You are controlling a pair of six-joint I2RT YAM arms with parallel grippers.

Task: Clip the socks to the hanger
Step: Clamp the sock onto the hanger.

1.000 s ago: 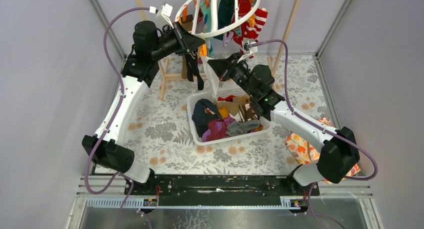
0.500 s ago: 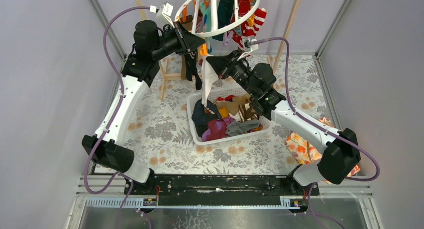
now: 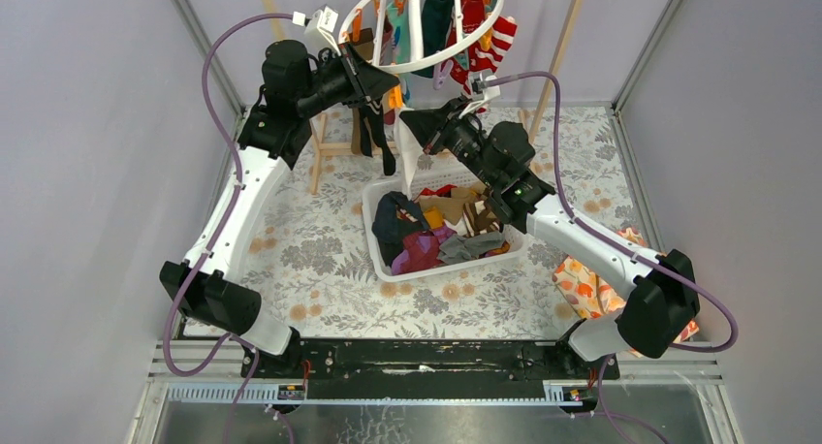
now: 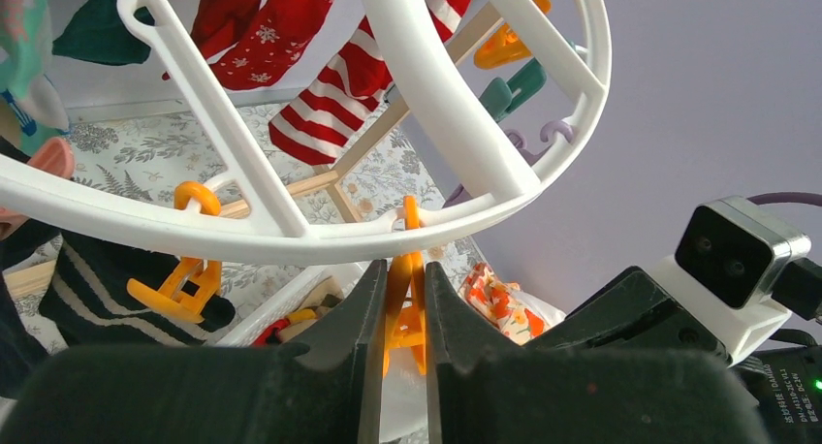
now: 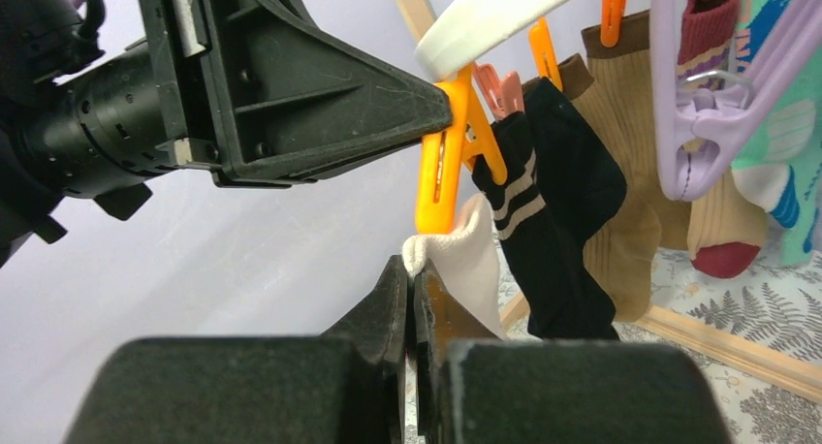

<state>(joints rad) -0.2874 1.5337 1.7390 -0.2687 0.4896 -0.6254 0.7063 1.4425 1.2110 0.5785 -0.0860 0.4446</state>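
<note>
left end effector (image 4: 399,277) squeezing an orange clip (image 4: 409,221) that hangs from the white hanger ring (image 4: 456,124). right end effector (image 5: 412,274) closed on a white sock (image 5: 470,260), cuff right at that clip's lower end; other socks (image 3: 436,233) in white basket (image 3: 380,258)

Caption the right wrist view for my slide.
Right tool holds white sock at orange clip pinched by left tool.
</note>
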